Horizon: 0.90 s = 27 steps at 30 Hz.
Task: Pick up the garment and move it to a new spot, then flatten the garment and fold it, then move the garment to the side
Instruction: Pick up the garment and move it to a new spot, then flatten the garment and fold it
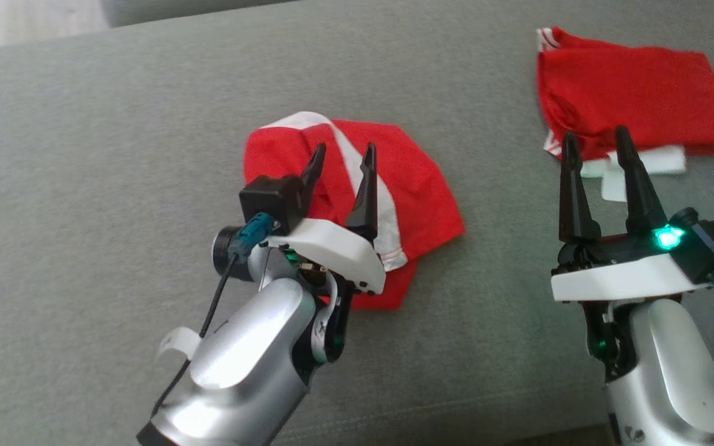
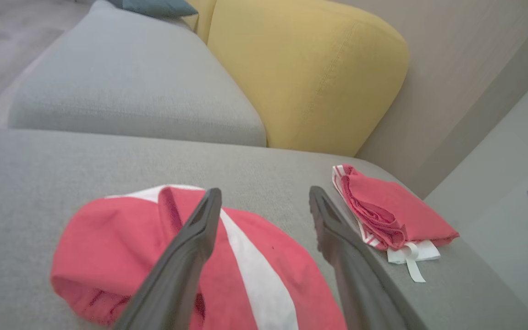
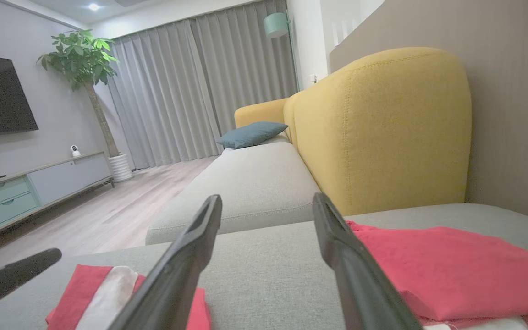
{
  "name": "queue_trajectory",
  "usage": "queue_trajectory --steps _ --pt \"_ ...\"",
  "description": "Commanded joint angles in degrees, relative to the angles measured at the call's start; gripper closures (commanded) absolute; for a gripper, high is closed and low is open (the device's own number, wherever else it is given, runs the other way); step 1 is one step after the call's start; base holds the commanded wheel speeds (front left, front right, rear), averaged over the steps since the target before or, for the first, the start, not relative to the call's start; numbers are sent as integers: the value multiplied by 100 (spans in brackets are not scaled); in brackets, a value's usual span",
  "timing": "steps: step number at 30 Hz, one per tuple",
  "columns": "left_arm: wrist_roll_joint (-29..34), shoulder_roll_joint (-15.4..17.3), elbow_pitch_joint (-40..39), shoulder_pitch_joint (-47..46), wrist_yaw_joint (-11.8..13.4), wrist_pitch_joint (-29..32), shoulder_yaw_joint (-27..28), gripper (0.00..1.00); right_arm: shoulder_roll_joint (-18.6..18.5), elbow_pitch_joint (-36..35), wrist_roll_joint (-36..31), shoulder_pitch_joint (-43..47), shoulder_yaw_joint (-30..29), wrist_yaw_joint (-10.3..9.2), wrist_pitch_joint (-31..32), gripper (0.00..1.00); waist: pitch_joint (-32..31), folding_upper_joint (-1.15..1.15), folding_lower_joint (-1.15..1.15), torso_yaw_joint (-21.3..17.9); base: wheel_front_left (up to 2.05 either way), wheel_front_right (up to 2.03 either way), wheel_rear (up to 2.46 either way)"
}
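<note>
Both spread: left gripper (image 1: 345,148) over garment (image 1: 419,186), right gripper (image 1: 595,134); yellow backrest (image 2: 310,68) in wrist views.

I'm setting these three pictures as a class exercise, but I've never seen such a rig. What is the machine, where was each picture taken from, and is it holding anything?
It is a robot with two arms, each ending in a gripper. One picture looks down from its head; the other two look forward from each wrist. On the grey sofa seat lie a loosely folded red garment by the left gripper and a second red garment beyond the right gripper. Both grippers are open, holding nothing.
</note>
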Motion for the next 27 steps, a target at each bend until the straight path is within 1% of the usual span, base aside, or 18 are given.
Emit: queue_trajectory --steps 1,5,9,13,14,15,16,17,19,22,24,27 --pt "153 48 -218 -264 -17 -70 250 0 9 -155 -40 -52 99 17 -35 0 -102 0 0 159 0 0 0" --pt "599 48 -247 -295 -90 -70 470 0 9 -107 -87 29 54 17 -35 0 -243 0 0 396 0 0 0" --pt "1102 105 -189 -180 -314 -70 890 0 9 -62 -120 118 37 17 -35 0 -359 0 0 595 0 0 0" --pt "1456 431 -265 190 -529 -70 1435 0 9 2 -96 235 85 17 -35 0 -444 0 0 729 0 0 0" --pt "1646 627 -390 443 -659 -70 1674 0 9 38 -67 302 149 17 -35 0 -469 0 0 765 0 0 0" --pt "1738 713 -465 585 -728 -70 1784 0 9 55 -58 335 177 17 -36 0 -477 0 0 782 0 0 0" --pt "1825 783 -545 737 -783 -70 1898 0 9 71 -49 365 204 17 -36 0 -485 0 0 795 0 0 0" --pt "1825 783 -545 737 -783 -70 1898 0 9 71 -49 365 204 17 -36 0 -485 0 0 795 0 0 0" --pt "1975 862 -725 1069 -856 -70 2139 0 9 94 -32 417 238 17 -36 0 -502 0 0 814 0 0 0" --pt "2153 824 -1030 1561 -937 -70 2523 0 9 127 -10 482 268 17 -36 0 -515 0 0 833 0 0 0" --pt "2216 692 -1185 1818 -993 -70 2770 0 9 146 4 510 271 17 -36 0 -519 0 0 856 0 0 0" --pt "2351 508 -1336 2022 -1145 -70 3077 0 9 166 19 528 303 17 -36 0 -511 0 0 892 0 0 0"
